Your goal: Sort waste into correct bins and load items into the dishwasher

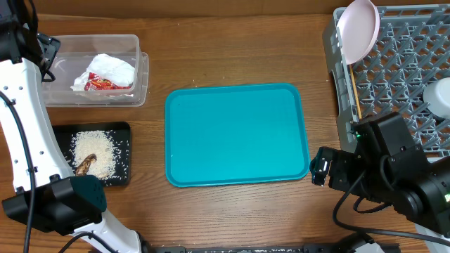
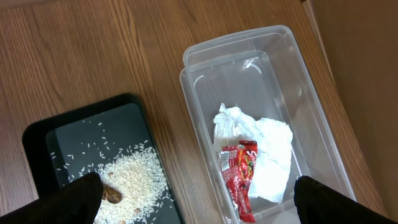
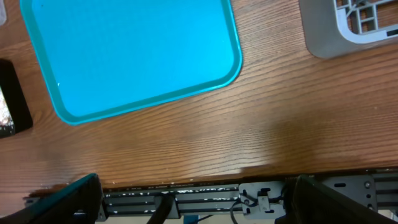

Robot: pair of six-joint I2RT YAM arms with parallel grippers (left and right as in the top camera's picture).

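Left gripper (image 2: pixel 200 202) hung with jaws apart over the tub (image 1: pixel 137 70), napkin (image 1: pixel 111 68) and wrapper (image 1: pixel 105 85) inside, at the teal tray's (image 1: pixel 235 133) ten o'clock; rice (image 1: pixel 98 153) and scrap (image 1: pixel 85 164) lay on the black tray (image 1: pixel 125 154) at eight. Saucer (image 1: pixel 358 29) stood in the rack (image 1: pixel 401 70) at two; right gripper (image 3: pixel 196 202) gaped, empty.

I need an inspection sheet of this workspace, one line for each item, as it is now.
surface: wooden table.
job's things: napkin and red wrapper in clear tub; rice and brown scrap on black tray; pale saucer-bowl upright in grey dish rack, white cup there too.
clutter: teal serving tray mid-table.
grippers: left gripper open over tub and black tray; right gripper open over table just right of teal tray.
cables: black cables along the arms.
surroundings: dark rail below table front.
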